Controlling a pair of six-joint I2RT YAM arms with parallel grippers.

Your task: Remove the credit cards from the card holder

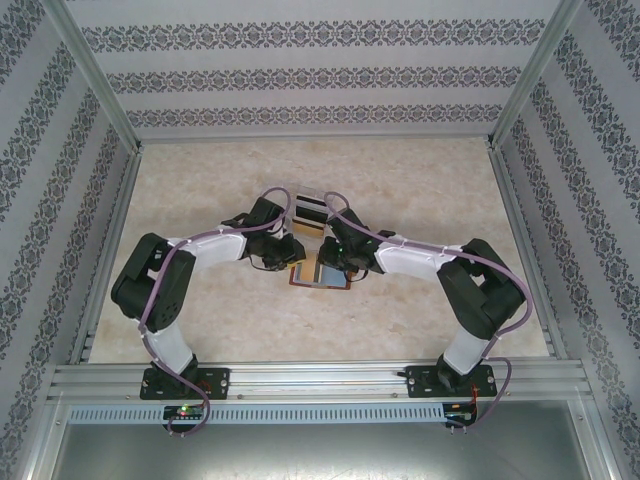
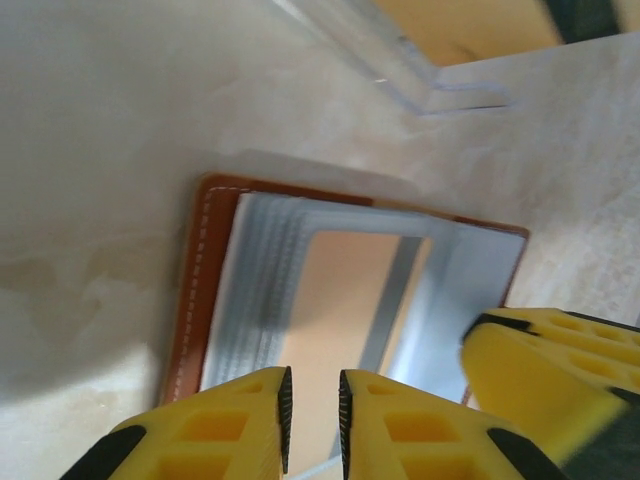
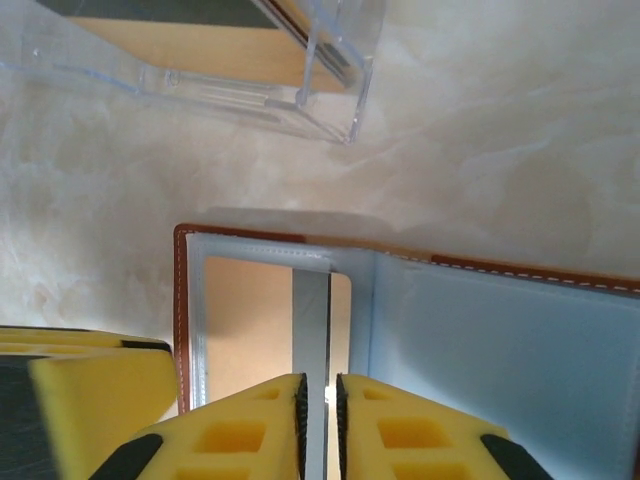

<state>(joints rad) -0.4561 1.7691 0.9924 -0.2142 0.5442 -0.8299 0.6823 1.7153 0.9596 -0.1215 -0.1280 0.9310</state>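
Note:
The brown leather card holder [image 1: 320,273] lies open on the table, its pale blue inside [image 3: 500,350] facing up. An orange credit card [image 3: 250,320] with a grey stripe sits in the windowed pocket [image 2: 345,290]. Both grippers hang right over the holder. My left gripper [image 2: 313,395] hovers over the card with its jaws a narrow gap apart and nothing between them. My right gripper [image 3: 320,395] is part open over the card's grey stripe. The right gripper's finger [image 2: 540,370] shows beside the left one.
A clear plastic box [image 1: 308,212] with orange cards in it stands just beyond the holder, close to both grippers [image 3: 250,70]. Patterned walls and a metal frame enclose the marble-look table [image 1: 200,180].

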